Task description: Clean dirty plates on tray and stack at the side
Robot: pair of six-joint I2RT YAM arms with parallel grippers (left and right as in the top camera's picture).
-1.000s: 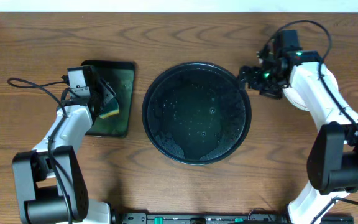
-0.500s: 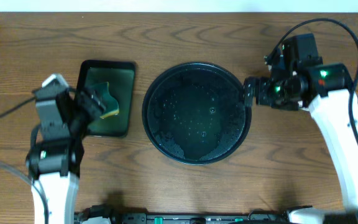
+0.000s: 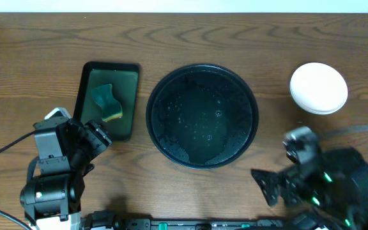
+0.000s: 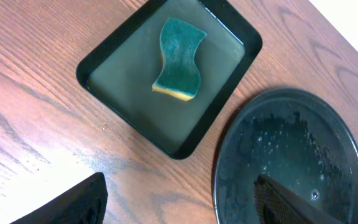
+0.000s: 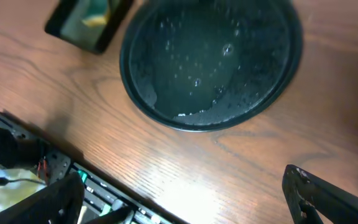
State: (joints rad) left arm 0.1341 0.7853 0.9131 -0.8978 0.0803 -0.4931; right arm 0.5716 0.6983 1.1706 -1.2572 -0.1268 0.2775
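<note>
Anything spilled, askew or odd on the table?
Nothing stands out. The round black tray holds only water droplets, the sponge lies inside the rectangular tray, and the white plate sits flat on the tabletop, right of the round tray.

The place looks like a robotics lab bench, not a real kitchen. A wood-grain table (image 3: 190,32) has a plain white surface (image 3: 184,5) behind it. Two robot arms, one at the left (image 3: 55,172) and one at the right (image 3: 331,185), stand at its front edge. A loose black cable (image 3: 5,150) trails over the wood, and a rail (image 5: 98,186) with bare wiring and small green lights runs along the front. The dishwashing props are few: a wet round black tray (image 3: 202,115), a small tray (image 3: 85,89) holding a sponge (image 3: 106,101), and a white plate (image 3: 318,87).
</note>
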